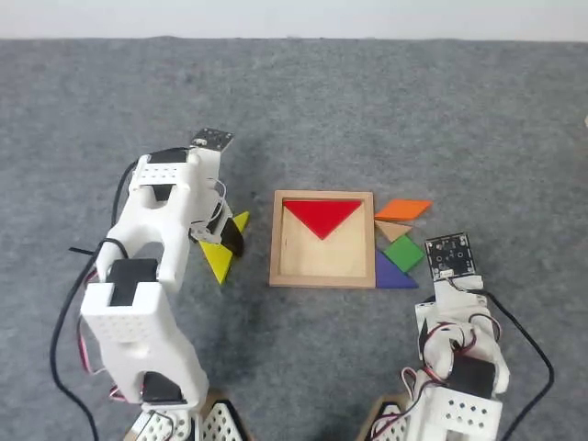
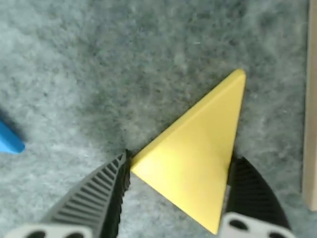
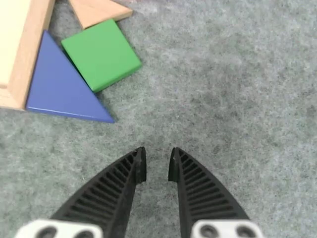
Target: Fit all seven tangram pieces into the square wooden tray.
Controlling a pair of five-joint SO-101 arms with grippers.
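Note:
The square wooden tray [image 1: 276, 241] lies mid-table with a red triangle [image 1: 322, 217] in its far part. Left of it, my left gripper [image 1: 225, 237] is shut on a yellow triangle [image 2: 198, 153], one finger at a corner and the other on the opposite edge. An orange parallelogram [image 1: 402, 209], a tan triangle [image 1: 392, 230], a green square [image 3: 101, 53] and a dark blue triangle [image 3: 57, 87] lie against the tray's right side. My right gripper [image 3: 157, 166] hovers over bare carpet near them, open by a narrow gap and holding nothing.
A light blue piece [image 2: 9, 139] lies on the carpet beside the left gripper. The tray's rim [image 2: 311, 124] is close to the yellow triangle. Grey carpet covers the whole table, with free room at the back and front.

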